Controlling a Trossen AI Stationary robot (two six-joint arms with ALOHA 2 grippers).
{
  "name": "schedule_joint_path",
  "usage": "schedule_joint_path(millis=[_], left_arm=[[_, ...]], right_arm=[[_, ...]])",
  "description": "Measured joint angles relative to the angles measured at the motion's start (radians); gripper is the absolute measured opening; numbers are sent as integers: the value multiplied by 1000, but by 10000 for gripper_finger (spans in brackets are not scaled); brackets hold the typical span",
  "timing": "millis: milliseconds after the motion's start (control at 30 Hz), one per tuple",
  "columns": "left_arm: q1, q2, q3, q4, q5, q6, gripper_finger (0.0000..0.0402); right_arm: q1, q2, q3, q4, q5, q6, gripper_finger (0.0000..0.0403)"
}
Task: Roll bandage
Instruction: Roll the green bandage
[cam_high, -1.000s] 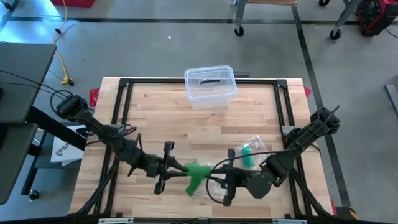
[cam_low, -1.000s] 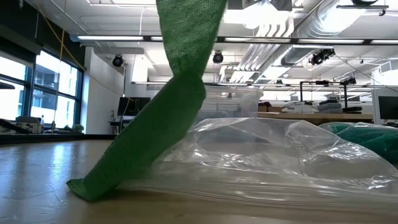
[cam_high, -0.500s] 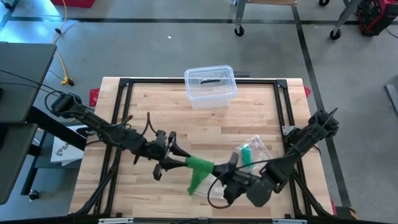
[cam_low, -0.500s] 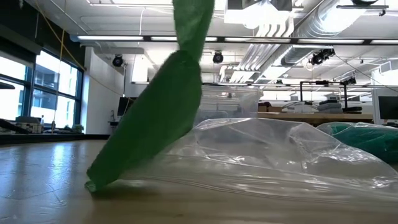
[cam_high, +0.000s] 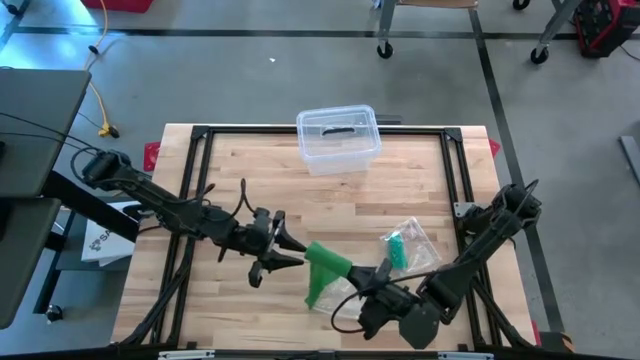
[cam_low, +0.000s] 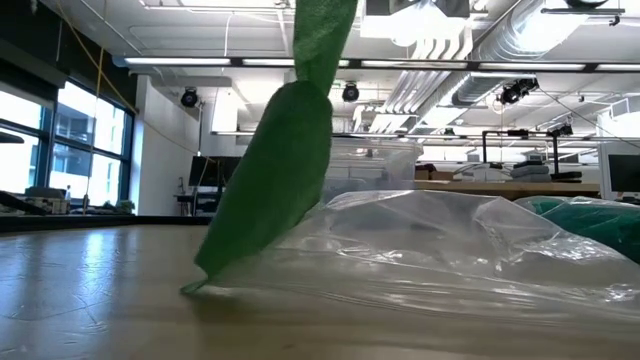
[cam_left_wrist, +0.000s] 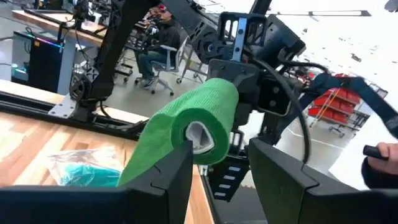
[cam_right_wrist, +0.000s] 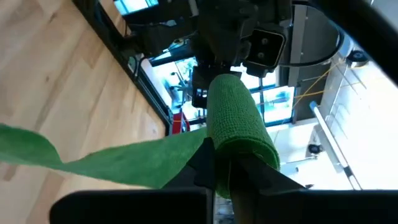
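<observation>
The green stretchy bandage roll (cam_high: 328, 258) is pinched by the right pincer (cam_high: 372, 281). The left pincer (cam_high: 287, 251) gapes beside it. A crinkly clear plastic bag (cam_low: 440, 250) lies below on the wooden counter (cam_high: 250, 175).

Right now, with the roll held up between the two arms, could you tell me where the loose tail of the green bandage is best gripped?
Probably midway down the hanging tail, pinched across its flat faces, coming from the open table side, away from the clear plastic bag. The strip hangs twisted from the roll, which the right gripper clamps, and its tip rests on the table. The left gripper stands open by the roll's end.
</observation>
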Motion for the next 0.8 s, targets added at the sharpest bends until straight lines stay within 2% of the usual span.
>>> schedule_joint_path(millis=[267, 400, 700, 800], left_arm=[[1, 66, -1, 110, 22, -21, 150], [26, 72, -1, 113, 41, -34, 149], [44, 73, -1, 158, 65, -23, 149], [44, 66, -1, 150, 102, 34, 149]], right_arm=[[2, 0, 0, -2, -9, 20, 12], [2, -1, 0, -6, -8, 21, 12], [1, -2, 0, -9, -19, 162, 12], [9, -2, 0, -5, -26, 178, 12]])
